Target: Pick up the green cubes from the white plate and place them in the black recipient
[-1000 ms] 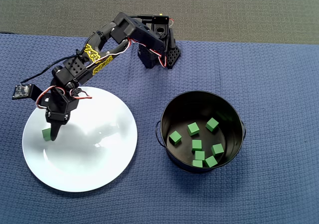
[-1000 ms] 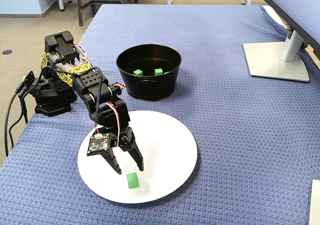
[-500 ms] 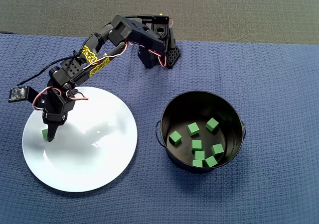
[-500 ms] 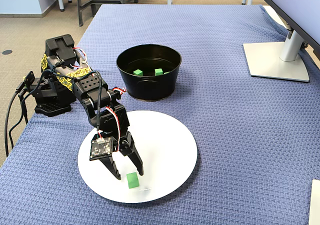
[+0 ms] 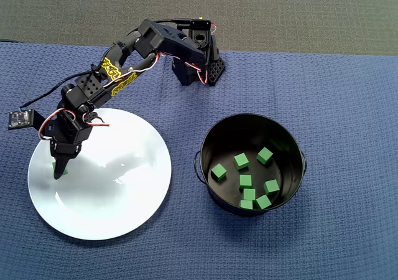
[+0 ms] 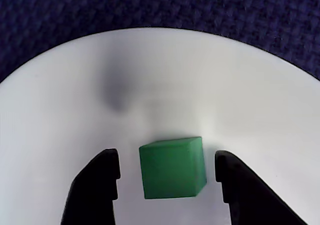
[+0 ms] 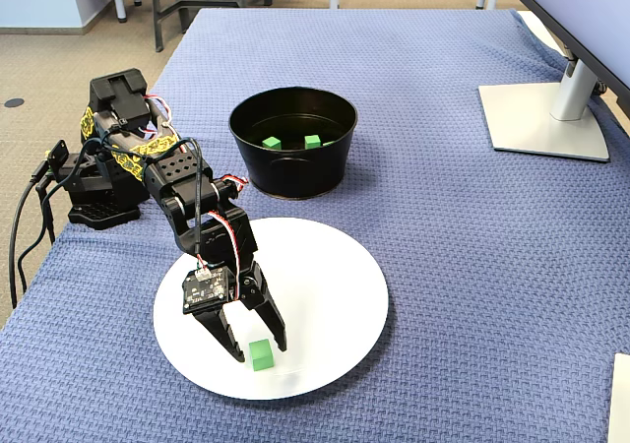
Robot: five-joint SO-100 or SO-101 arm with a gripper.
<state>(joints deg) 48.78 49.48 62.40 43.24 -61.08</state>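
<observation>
Near the edge of the large round glossy white plate (image 6: 165,70), one small matte green cube (image 6: 172,167) sits squarely between the spread jaws of the black two-finger gripper (image 6: 167,177), with a sliver of bare plate showing on either side, so nothing is pinched yet. Eight more small green cubes (image 5: 245,180) already lie on the flat bottom of the round glossy black metal pot (image 5: 214,137), which stands well apart from the plate on the blue woven cloth (image 7: 443,266) covering the surface. Judging by its crisp edges and dull finish, the cube is probably light and stiff, foam or painted wood, and not fragile; the matte faces should give the fingers decent friction, whereas the slick plate beneath would let it slide if nudged off-centre. The sensible hold is across the two opposite flat side faces now facing the fingers, at mid-height. Yellow markings run along the black arm link (image 5: 118,74) in the overhead view, but they are too small to read; no other label is legible.
</observation>
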